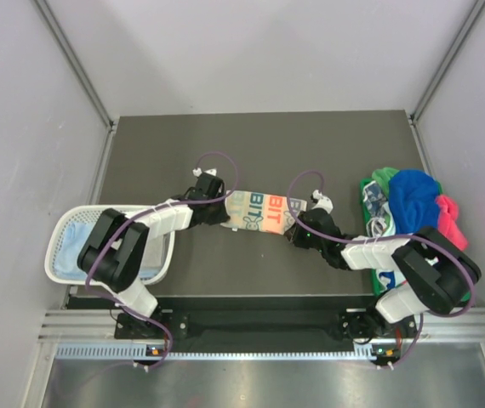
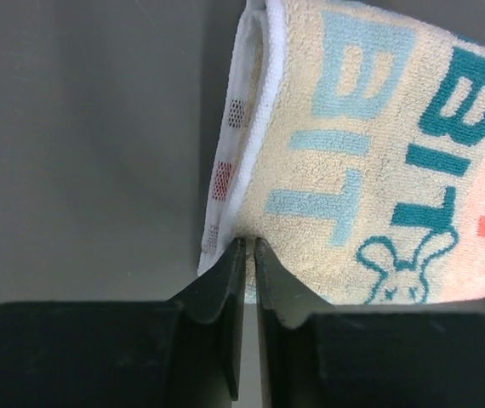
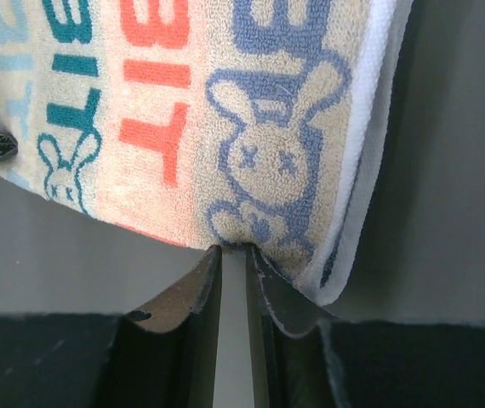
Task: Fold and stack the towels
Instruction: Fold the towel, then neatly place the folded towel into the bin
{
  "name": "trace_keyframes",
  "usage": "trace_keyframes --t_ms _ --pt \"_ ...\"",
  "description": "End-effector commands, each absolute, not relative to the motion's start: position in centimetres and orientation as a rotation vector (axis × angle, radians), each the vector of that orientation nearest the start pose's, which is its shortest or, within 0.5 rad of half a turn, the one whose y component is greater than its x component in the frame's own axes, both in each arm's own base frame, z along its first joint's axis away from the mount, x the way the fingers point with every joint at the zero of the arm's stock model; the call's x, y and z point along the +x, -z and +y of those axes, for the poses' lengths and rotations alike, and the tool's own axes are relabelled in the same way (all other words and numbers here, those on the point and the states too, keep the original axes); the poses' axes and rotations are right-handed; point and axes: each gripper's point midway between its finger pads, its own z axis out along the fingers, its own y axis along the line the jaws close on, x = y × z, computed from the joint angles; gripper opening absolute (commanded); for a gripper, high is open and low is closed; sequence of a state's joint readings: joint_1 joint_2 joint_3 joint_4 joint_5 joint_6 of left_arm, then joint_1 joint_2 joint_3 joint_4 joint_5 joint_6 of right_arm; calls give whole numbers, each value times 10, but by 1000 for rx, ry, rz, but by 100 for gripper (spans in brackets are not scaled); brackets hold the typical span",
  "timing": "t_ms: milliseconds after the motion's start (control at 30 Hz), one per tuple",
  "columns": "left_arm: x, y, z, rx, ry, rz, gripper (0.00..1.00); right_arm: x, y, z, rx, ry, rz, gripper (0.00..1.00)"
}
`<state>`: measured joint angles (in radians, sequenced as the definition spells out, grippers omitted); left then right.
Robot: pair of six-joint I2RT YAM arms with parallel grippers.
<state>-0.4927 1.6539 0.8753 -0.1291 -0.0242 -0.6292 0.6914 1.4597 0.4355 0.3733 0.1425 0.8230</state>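
Note:
A folded white towel printed with teal, orange and blue letters and rabbits lies stretched across the middle of the dark table. My left gripper is shut on its left near corner; in the left wrist view the fingertips pinch the towel's edge. At the other end, my right gripper grips the right near corner, its jaws closed on the hem just under the blue rabbit. A pile of green, royal blue and pink towels sits at the right.
A white mesh basket stands at the table's left near edge with a pale blue towel inside. The towel pile lies close beside my right arm's elbow. Grey walls enclose the table on three sides.

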Motion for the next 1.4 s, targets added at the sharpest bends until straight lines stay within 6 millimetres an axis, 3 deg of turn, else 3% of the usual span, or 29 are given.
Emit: trace_keyframes --t_ms 0,33,133,300,633,733,900,933,1000,1033,1100,1133,1200,1267,1300,1367 --pt "333 -53 -193 -182 403 2491 17 260 -12 224 231 -623 2335 18" --pt "339 -71 -194 -168 415 2450 22 259 -11 221 223 -607 2349 18" --pt "351 -95 -188 -166 369 2397 37 262 -13 218 221 -588 2347 19" --pt "359 -95 -183 -130 339 2436 57 266 -10 204 251 -584 2354 19" --pt "358 -58 -201 -72 531 2551 62 273 -14 183 250 -516 2378 20" --pt "354 -51 -207 -76 581 2570 61 273 -25 181 240 -513 2363 20" --pt "349 -52 -202 -101 575 2560 59 271 -54 195 159 -507 2332 28" --pt "350 -55 -200 -108 558 2555 59 266 -62 208 109 -515 2324 32" --pt "348 -70 -196 -112 543 2529 59 273 -79 217 89 -473 2303 35" --pt "350 -76 -190 -127 507 2514 59 278 -90 231 62 -481 2288 38" --pt "354 -108 -184 -142 487 2444 59 286 -95 236 55 -424 2284 41" --pt "351 -116 -176 -163 449 2440 59 294 -100 249 43 -421 2283 44" --pt "350 -159 -175 -171 490 2350 59 302 -101 260 37 -405 2290 47" --pt "347 -183 -162 -201 448 2297 59 314 -102 284 17 -406 2297 50" --pt "344 -214 -159 -204 466 2225 59 319 -102 291 20 -389 2299 51" --pt "337 -238 -152 -208 471 2169 58 327 -100 318 -15 -356 2316 56"
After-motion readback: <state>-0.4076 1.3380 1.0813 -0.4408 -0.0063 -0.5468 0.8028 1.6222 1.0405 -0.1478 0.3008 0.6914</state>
